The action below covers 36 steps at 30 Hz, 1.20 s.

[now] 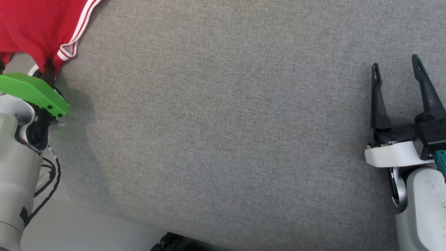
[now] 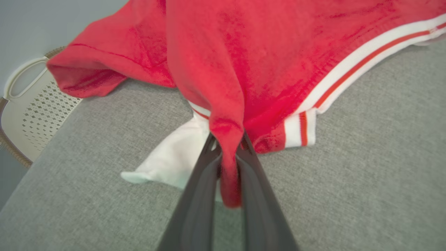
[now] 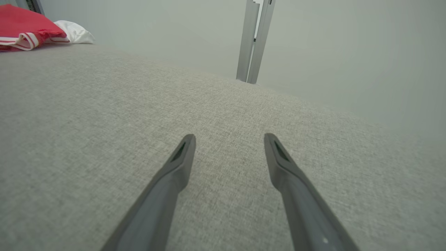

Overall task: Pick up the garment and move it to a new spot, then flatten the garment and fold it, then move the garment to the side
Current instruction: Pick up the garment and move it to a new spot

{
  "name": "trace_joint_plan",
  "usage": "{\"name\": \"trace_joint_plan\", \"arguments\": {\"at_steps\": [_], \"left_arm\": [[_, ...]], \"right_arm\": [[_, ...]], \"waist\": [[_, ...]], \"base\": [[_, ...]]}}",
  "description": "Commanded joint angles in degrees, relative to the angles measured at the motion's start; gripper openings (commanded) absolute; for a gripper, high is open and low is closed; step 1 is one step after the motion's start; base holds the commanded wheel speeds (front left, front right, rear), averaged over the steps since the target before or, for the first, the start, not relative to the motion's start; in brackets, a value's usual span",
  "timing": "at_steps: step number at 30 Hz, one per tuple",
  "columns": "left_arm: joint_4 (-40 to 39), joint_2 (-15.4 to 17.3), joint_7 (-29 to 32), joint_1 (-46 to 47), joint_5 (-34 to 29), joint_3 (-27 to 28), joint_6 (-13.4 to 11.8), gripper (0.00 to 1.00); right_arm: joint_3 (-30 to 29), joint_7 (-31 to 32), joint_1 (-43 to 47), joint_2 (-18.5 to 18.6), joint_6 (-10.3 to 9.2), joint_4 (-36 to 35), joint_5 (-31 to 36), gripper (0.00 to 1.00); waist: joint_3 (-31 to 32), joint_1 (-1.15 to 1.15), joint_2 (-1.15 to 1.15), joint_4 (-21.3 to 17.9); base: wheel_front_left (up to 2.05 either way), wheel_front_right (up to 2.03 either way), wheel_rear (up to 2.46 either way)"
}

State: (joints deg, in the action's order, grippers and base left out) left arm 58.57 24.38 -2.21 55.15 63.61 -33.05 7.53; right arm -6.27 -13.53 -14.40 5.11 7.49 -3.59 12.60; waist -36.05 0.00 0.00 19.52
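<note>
- The right pincer (image 1: 395, 62) hangs over the right side of the worktop (image 1: 223, 139). Its jaws are wide apart with nothing between them, and only bare grey cloth lies below.
- The left pincer (image 2: 228, 139) is at the worktop's left side, jaws clamped on a bunched fold of the garment (image 2: 271, 52). The end of the fold pokes down between the fingers.
- The garment, red with a white-and-red striped hem, lies heaped at the worktop's far left corner, most of it resting on the surface.
- A white piece (image 2: 170, 164) sticks out from under it. I cannot tell whether it belongs to the garment.
- Past the worktop's left edge stands a white perforated basket (image 2: 28, 115).
- Step in hand, as I judge it: the pick-up, with the grip taken and the carry not yet made.
- The next move calls for a lift high enough that the trailing cloth clears the surface, then a carry toward the worktop's bare middle. A single pinch may let the bulk drag.
</note>
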Motion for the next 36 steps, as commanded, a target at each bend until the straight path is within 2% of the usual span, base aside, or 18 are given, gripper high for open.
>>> {"name": "trace_joint_plan", "arguments": {"at_steps": [1, 7, 11, 16, 22, 26, 31, 36], "left_arm": [[-0.81, 1.04, -0.64, -0.98, -0.41, -0.91, -0.07, 0.00], [-10.87, 5.54, -1.80, -2.39, 0.19, -5.00, -0.07, 0.00], [-20.40, 11.36, -0.21, -2.56, 0.06, -7.39, -0.08, 0.00], [-33.44, 17.82, 4.86, -2.54, -0.21, -8.76, -0.47, 0.00], [-54.38, 24.61, 11.92, -6.26, 4.37, -7.64, -4.61, 0.00], [-70.02, 30.38, 15.12, -10.56, 9.90, -5.77, -7.54, 0.00], [-86.56, 37.30, 15.74, -14.40, 14.86, -2.22, -11.18, 0.00], [-98.23, 40.81, 15.42, -15.43, 19.16, 1.13, -12.71, 0.00]], "right_arm": [[0.03, 0.27, 3.77, -0.44, -0.01, 4.07, -0.79, 1.00], [1.21, -1.35, 4.42, -2.00, -0.01, 9.27, -3.83, 1.00], [1.66, -1.62, 5.15, -2.16, -0.01, 9.90, -7.20, 1.00], [1.46, -1.65, 8.06, -2.19, -0.01, 10.02, -12.07, 1.00], [-0.21, -1.66, 11.61, -2.18, -0.01, 10.37, -15.02, 1.00], [-1.40, -1.67, 13.73, -2.18, -0.01, 10.66, -16.19, 1.00], [-2.92, -1.67, 15.79, -2.18, -0.01, 11.36, -16.83, 1.00], [-3.19, -1.67, 16.18, -2.17, -0.01, 11.53, -16.85, 1.00]], "waist": [[4.32, 0.00, 0.00, 0.64], [13.25, 0.00, 0.00, -1.26], [18.47, 0.00, 0.00, -3.27], [23.92, 0.00, 0.00, -5.81], [29.23, 0.00, 0.00, -8.05], [31.65, 0.00, 0.00, -9.41], [33.14, 0.00, 0.00, -10.57], [32.98, 0.00, 0.00, -11.75]], "base": [[0.00, 0.00, 0.00], [0.00, 0.00, 0.00], [0.00, 0.00, 0.00], [0.00, 0.00, 0.00], [0.00, 0.00, 0.00], [0.00, 0.00, 0.00], [0.00, 0.00, 0.00], [0.00, 0.00, 0.00]]}}
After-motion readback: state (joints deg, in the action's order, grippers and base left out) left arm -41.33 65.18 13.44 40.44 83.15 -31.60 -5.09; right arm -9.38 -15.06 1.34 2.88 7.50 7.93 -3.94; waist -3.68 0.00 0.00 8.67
